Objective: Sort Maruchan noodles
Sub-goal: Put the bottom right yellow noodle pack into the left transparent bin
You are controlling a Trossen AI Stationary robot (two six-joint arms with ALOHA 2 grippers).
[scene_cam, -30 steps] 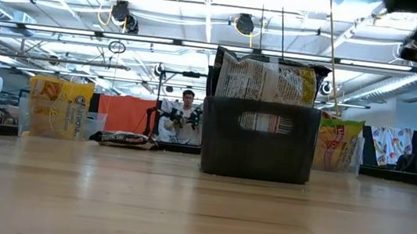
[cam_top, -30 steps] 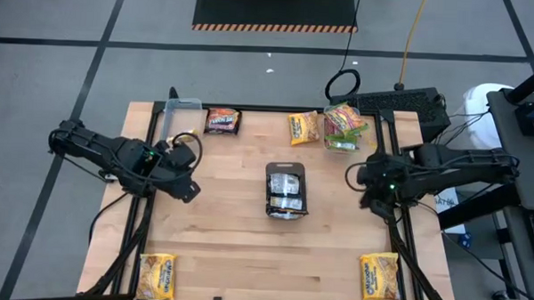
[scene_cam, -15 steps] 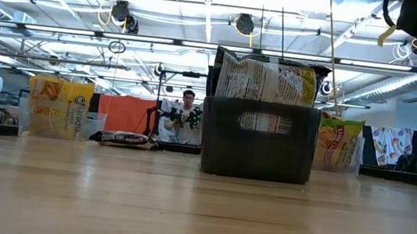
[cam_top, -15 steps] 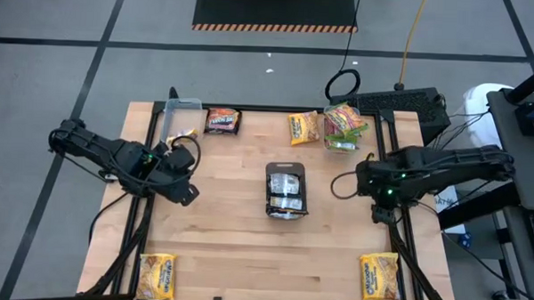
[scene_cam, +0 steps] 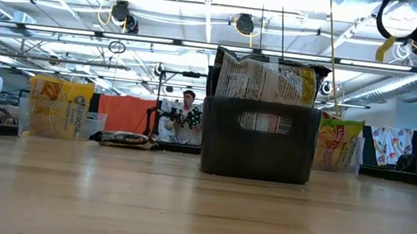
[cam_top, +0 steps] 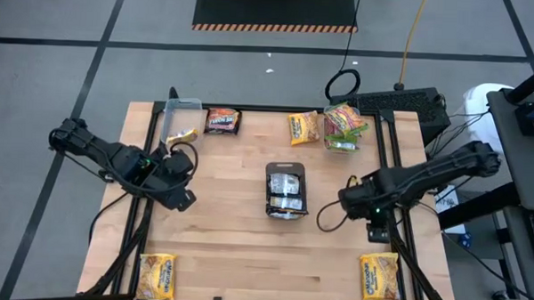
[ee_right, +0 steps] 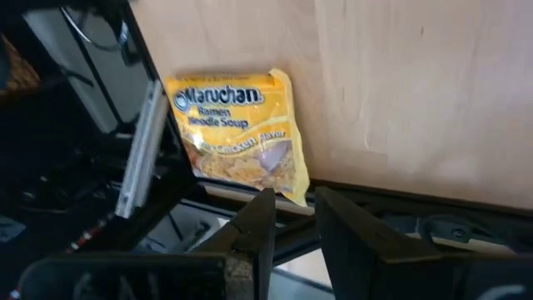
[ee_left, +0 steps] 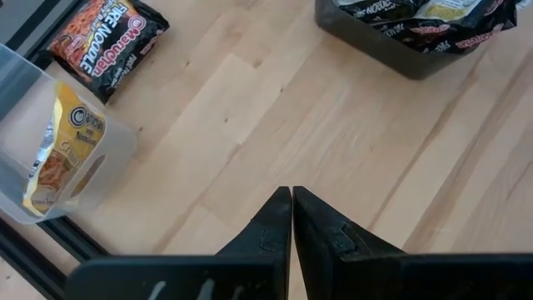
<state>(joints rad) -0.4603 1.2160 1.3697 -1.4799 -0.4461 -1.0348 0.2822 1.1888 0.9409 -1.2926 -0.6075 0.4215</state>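
Observation:
A dark tray (cam_top: 286, 191) at the table's middle holds several dark noodle packets. Loose packets lie flat: a dark one (cam_top: 222, 121) and a yellow one (cam_top: 303, 127) at the far edge, and yellow ones at the near left (cam_top: 156, 275) and near right (cam_top: 378, 277) corners. A clear tub (cam_top: 181, 120) at the far left holds a yellow packet (ee_left: 58, 150). Another tub (cam_top: 343, 128) at the far right holds green-edged packets. My left gripper (ee_left: 291, 200) is shut and empty above bare wood left of the tray. My right gripper (ee_right: 293, 212) is open and empty, slanting down toward the near-right yellow packet (ee_right: 237, 133).
Black frame rails (cam_top: 402, 235) run along the table's left and right sides; the right rail passes under my right gripper. A dark box (cam_top: 402, 103) sits beyond the far right corner. People sit in the room behind the table (scene_cam: 186, 114). Bare wood lies between the tray and the near edge.
My right gripper has swung from beside the far-right tub toward the table's near edge and come down, turning as it moved; it stays open. Nothing on the table has moved.

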